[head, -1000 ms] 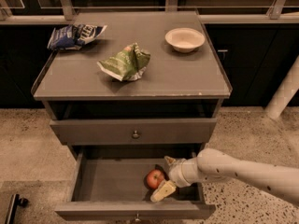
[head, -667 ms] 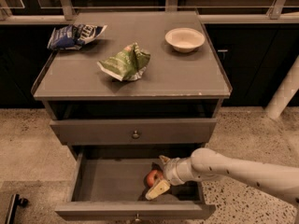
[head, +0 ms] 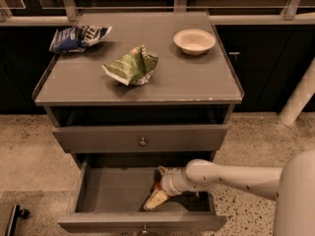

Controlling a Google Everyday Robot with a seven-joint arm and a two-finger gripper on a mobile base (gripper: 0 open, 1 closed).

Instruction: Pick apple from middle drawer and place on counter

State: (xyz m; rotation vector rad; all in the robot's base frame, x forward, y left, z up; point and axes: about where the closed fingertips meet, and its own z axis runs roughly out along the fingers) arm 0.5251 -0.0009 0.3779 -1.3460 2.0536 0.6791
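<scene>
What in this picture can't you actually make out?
Camera view:
- Apple: hidden by the hand, which reaches into the open drawer.
- Open drawer's front: partly cut off by the bottom edge.
- Blue bag: lettering too small to read.
- Arm: its base is cut off at the right edge.

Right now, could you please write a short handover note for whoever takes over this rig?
Gripper: inside the open grey middle drawer, toward its right.
Small red apple: in that drawer, mostly hidden behind the gripper; grasp unconfirmed.
Flat matte grey counter: holds a round white bowl, a crumpled green snack bag, a blue bag.
Done: drawer open, reach made.
Left: lift apple, place it on counter.
</scene>
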